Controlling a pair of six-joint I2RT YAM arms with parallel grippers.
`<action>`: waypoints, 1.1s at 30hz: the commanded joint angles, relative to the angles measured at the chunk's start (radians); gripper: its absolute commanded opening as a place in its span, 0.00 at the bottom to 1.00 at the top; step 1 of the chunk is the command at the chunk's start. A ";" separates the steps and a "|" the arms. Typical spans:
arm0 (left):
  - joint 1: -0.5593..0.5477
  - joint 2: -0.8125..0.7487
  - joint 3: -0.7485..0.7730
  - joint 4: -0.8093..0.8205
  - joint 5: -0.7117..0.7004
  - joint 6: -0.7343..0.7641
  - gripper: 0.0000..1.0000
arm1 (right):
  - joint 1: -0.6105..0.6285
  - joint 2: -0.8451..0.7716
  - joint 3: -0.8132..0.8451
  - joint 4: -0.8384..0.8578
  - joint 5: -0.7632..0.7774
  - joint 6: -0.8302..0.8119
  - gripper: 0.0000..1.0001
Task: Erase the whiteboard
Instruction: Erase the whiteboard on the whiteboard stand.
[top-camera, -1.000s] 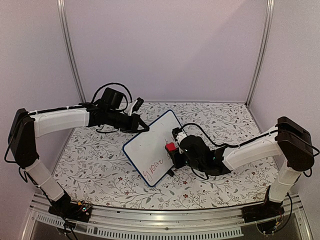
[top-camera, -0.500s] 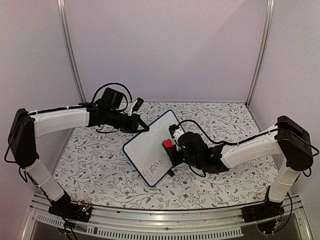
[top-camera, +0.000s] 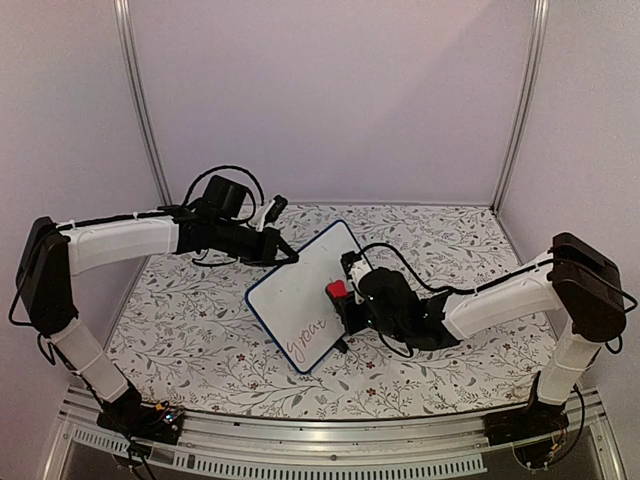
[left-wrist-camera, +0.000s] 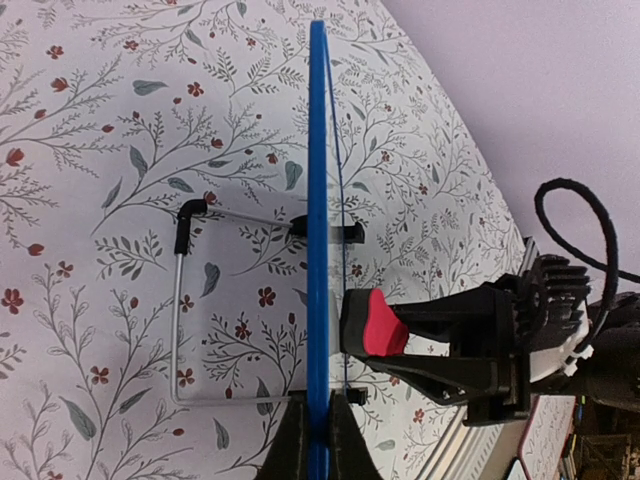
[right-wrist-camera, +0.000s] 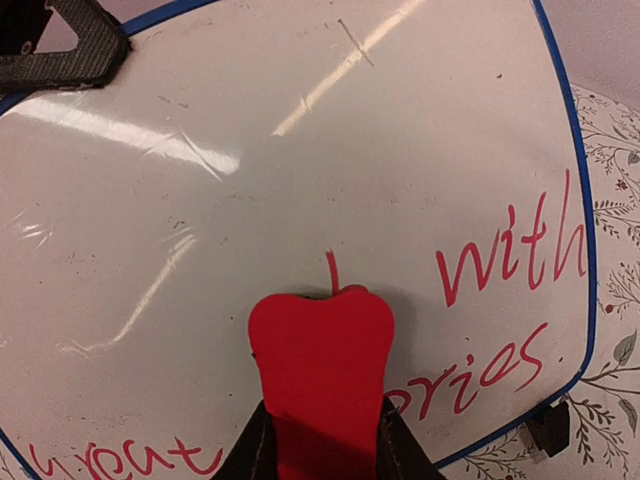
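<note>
The whiteboard (top-camera: 298, 298) stands tilted on the flowered table, white with a blue rim. Red handwriting (right-wrist-camera: 510, 258) covers its lower part, while the upper part is wiped white. My left gripper (top-camera: 284, 256) is shut on the board's top edge. In the left wrist view the board is edge-on as a blue rim (left-wrist-camera: 318, 200), pinched by that gripper (left-wrist-camera: 318, 440). My right gripper (right-wrist-camera: 320, 445) is shut on a red eraser (right-wrist-camera: 320, 350), whose dark pad lies against the board's face (right-wrist-camera: 300, 150), just below a red stroke. From above, the eraser (top-camera: 340, 291) sits at the board's right middle.
A wire stand (left-wrist-camera: 180, 300) props the board from behind, and a small black clip foot (right-wrist-camera: 547, 428) shows at its lower corner. The flowered tablecloth (top-camera: 450, 240) runs to the booth's walls on three sides. A metal rail (top-camera: 320, 450) lies along the near edge.
The right gripper with the eraser slid slightly up and left across the board, then came back a little. The left arm and the board have stayed still.
</note>
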 joint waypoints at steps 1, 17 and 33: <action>-0.028 -0.002 0.004 0.014 0.055 0.016 0.00 | -0.002 0.019 -0.045 -0.027 -0.017 0.028 0.22; -0.030 -0.002 0.003 0.015 0.056 0.015 0.00 | -0.006 -0.002 -0.103 -0.015 -0.007 0.063 0.22; -0.034 -0.008 0.003 0.015 0.051 0.018 0.00 | -0.030 0.018 -0.032 -0.004 -0.002 0.021 0.22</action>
